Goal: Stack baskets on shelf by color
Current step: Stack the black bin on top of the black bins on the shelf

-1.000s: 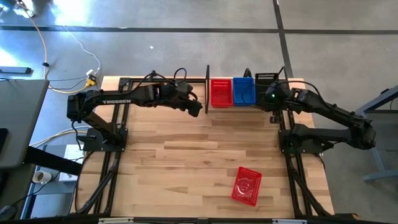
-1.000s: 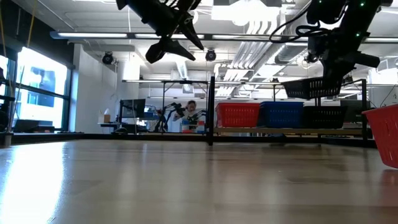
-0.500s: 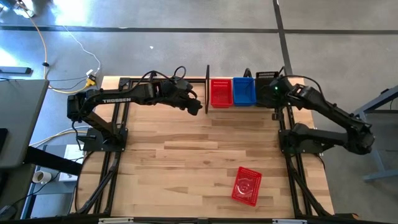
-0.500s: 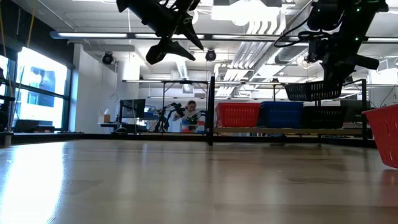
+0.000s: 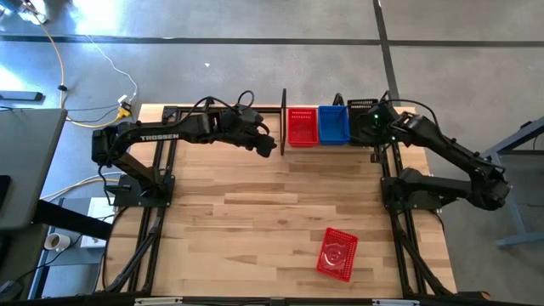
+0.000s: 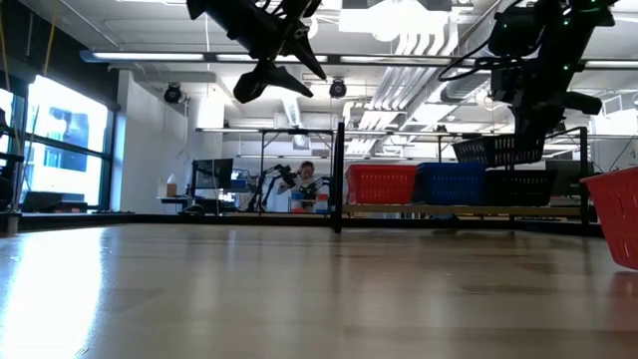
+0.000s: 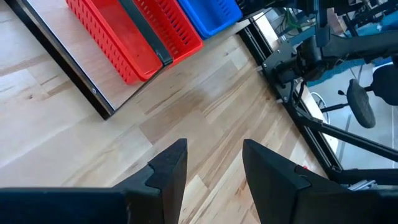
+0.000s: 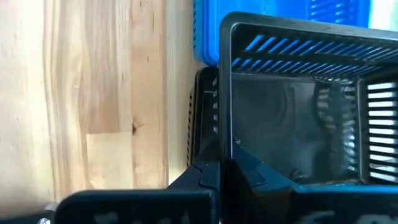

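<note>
A black basket point(image 6: 500, 150) is held by its rim in the right claw point(image 6: 525, 128), whose fingers are pinched fully together on the thin wall. It is carried clear above the black basket already on the shelf point(image 6: 517, 186) — a position that suits lowering one into the other so that like colours nest. In the right wrist view the held basket point(image 8: 292, 106) is seen lined up over the lower black one, with a blue basket point(image 8: 205, 31) just beside it.

On the shelf point(image 5: 283, 121) the colours are kept in separate columns: red point(image 5: 300, 126) next to the left upright, blue point(image 5: 333, 124) in the middle, black at the right end under the right arm. This order is judged to be the reason the black one is brought to that end and not elsewhere.

The left claw point(image 5: 267, 146) is held high and idle, just in front of the shelf's left upright, its fingers point(image 7: 166, 171) partly open and gripping nothing — kept out of the way, it would seem.

One red basket point(image 5: 337, 253) is left tilted on the worktop point(image 5: 229, 212), well apart from the shelf, near the front edge. It has not yet been stacked, so the task is judged unfinished.
</note>
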Action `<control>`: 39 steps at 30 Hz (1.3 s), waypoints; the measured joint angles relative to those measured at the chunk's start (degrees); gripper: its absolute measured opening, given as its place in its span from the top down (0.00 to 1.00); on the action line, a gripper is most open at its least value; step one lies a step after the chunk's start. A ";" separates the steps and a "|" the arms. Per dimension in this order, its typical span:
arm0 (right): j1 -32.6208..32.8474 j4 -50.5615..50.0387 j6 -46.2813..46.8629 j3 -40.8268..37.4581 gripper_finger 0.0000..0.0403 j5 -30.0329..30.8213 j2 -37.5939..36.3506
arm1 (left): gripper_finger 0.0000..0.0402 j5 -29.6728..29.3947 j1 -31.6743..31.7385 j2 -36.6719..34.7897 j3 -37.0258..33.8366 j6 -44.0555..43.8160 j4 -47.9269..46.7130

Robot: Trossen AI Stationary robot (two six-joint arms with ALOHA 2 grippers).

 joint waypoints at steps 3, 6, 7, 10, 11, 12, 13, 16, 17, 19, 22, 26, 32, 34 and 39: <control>0.00 0.04 0.65 0.00 1.00 0.82 0.00 | 0.64 -0.05 0.00 0.00 0.00 -0.34 0.00; 0.00 0.01 1.62 0.00 1.00 1.58 0.00 | 0.64 -0.15 -0.04 0.00 0.00 -0.89 0.00; 0.00 0.00 1.65 0.00 1.00 1.50 0.00 | 0.64 -0.17 -0.04 0.00 0.00 -1.19 0.00; 0.00 -0.01 1.69 0.00 1.00 1.37 0.00 | 0.64 -0.17 -0.04 0.00 0.00 -1.43 0.00; 0.00 -0.01 1.65 0.00 1.00 1.37 0.00 | 0.64 -0.17 -0.04 0.00 0.00 -1.43 0.00; 0.00 -0.05 1.62 0.00 1.00 1.39 0.00 | 0.64 -0.17 -0.04 0.00 0.00 -1.53 0.00; 0.00 -0.11 1.62 0.00 1.00 1.37 0.00 | 0.64 -0.17 -0.04 0.00 0.00 -1.82 0.00; 0.00 -0.46 1.56 0.00 1.00 1.35 0.00 | 0.64 -0.17 -0.04 0.00 0.00 -1.84 -0.01; 0.00 -0.56 1.56 0.00 1.00 1.37 0.00 | 0.64 -0.17 -0.04 0.00 0.00 -1.84 0.00; 0.00 -0.63 1.54 0.00 1.00 1.35 0.00 | 0.64 -0.17 -0.04 0.00 0.00 -1.84 0.00; 0.01 -0.63 1.55 0.00 1.00 1.35 0.00 | 0.64 -0.17 -0.04 0.00 0.00 -1.87 0.00; 0.02 -0.78 2.13 0.00 1.00 1.54 0.00 | 0.64 -0.15 -0.04 0.00 0.00 -2.35 0.00; 0.02 -0.91 2.15 0.00 1.00 1.74 0.00 | 0.64 -0.15 -0.04 0.00 0.00 -2.48 0.00; 0.02 -0.91 2.15 0.00 1.00 1.89 0.00 | 0.64 -0.15 -0.04 0.00 0.00 -2.46 0.00; 0.02 -1.46 1.92 0.00 1.00 1.89 0.18 | 0.64 -0.15 -0.07 0.00 0.00 -2.48 0.00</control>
